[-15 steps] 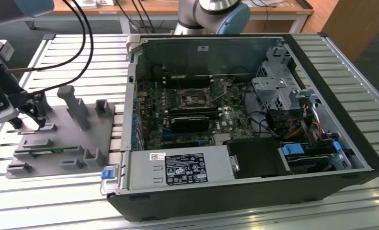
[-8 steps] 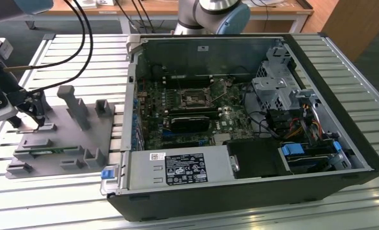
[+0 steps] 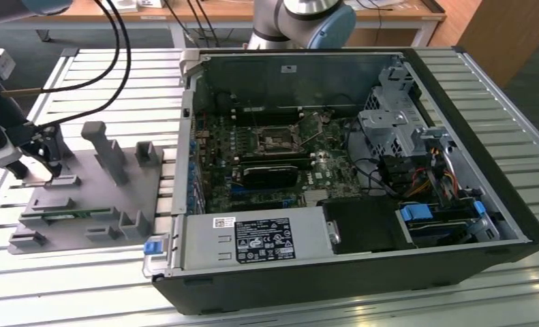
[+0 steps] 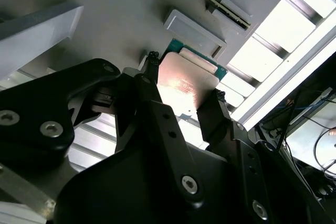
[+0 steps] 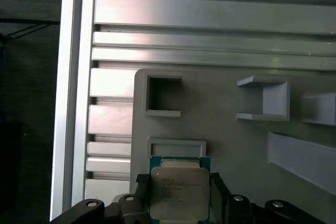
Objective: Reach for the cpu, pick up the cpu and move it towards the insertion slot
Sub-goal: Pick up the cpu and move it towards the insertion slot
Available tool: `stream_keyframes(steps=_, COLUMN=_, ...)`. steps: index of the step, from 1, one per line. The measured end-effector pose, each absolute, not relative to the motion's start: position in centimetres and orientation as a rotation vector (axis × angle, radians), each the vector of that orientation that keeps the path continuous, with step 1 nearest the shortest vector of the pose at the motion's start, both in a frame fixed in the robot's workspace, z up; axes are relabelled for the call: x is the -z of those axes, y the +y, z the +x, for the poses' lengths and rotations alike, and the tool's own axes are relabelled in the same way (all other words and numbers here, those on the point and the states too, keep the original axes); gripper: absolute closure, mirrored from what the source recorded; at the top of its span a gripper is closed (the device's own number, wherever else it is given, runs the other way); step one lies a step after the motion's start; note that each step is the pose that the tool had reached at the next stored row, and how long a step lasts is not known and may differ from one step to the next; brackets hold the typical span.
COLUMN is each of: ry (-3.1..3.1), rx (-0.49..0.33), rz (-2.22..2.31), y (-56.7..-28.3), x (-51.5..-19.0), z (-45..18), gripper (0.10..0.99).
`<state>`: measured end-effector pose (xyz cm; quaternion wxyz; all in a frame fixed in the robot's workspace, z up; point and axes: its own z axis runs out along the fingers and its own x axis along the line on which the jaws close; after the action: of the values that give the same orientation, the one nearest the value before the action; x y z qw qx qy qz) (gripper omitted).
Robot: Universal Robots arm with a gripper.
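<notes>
Exterior view: the arm reaches low at the exterior view's left, its hand pointing down onto the edge of the grey fixture. The fixture lies on the slatted metal surface beside the open computer case. The insertion slot is well apart, on the motherboard inside the case.

Second wrist view: two black fingers flank the cpu and touch its opposite edges, so the hand seems closed on it. Whether the chip rests on the fixture or is just above it, I cannot tell.

First wrist view: the cpu sits squarely between the fingers, just beside a raised rectangular frame of the fixture.
</notes>
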<state>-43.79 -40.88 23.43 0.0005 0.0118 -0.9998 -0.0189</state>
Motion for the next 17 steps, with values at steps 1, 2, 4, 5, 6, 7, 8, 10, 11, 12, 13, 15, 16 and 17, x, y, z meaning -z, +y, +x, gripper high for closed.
stream_keyframes(steps=1, ry=-3.140, rx=0.059, rz=0.037, y=-40.88, x=-23.50, z=-43.79, gripper=0.541)
stream_keyframes(steps=2, ry=-3.140, rx=0.059, rz=0.037, y=-40.88, x=-23.58, z=-43.79, gripper=0.541)
stream_keyframes(steps=4, ry=-3.140, rx=0.059, rz=0.037, y=-40.87, x=-23.72, z=-43.79, gripper=0.541)
stream_keyframes(steps=5, ry=-3.140, rx=0.059, rz=0.037, y=-40.88, x=-23.78, z=-43.79, gripper=0.541)
stream_keyframes(steps=6, ry=-3.140, rx=0.059, rz=0.037, y=-40.88, x=-23.85, z=-43.79, gripper=0.541)
stream_keyframes(steps=7, ry=-3.140, rx=0.059, rz=0.037, y=-40.88, x=-23.90, z=-43.79, gripper=0.541)
stream_keyframes(steps=8, ry=-3.140, rx=0.059, rz=0.037, y=-40.87, x=-23.96, z=-43.79, gripper=0.541)
stream_keyframes(steps=10, ry=-3.140, rx=0.059, rz=0.037, y=-40.88, x=-24.07, z=-43.79, gripper=0.541)
stream_keyframes(steps=11, ry=-3.140, rx=0.059, rz=0.037, y=-40.87, x=-24.11, z=-43.79, gripper=0.541)
stream_keyframes(steps=12, ry=-3.140, rx=0.059, rz=0.037, y=-40.88, x=-24.15, z=-43.79, gripper=0.541)
stream_keyframes(steps=13, ry=-3.140, rx=0.059, rz=0.037, y=-40.88, x=-24.20, z=-43.79, gripper=0.541)
stream_keyframes(steps=15, ry=-3.140, rx=0.059, rz=0.037, y=-40.88, x=-24.33, z=-43.79, gripper=0.541)
stream_keyframes(steps=16, ry=-3.140, rx=0.059, rz=0.037, y=-40.88, x=-24.39, z=-43.79, gripper=0.541)
stream_keyframes(steps=17, ry=-3.140, rx=0.059, rz=0.037, y=-40.87, x=-24.48, z=-43.79, gripper=0.541)
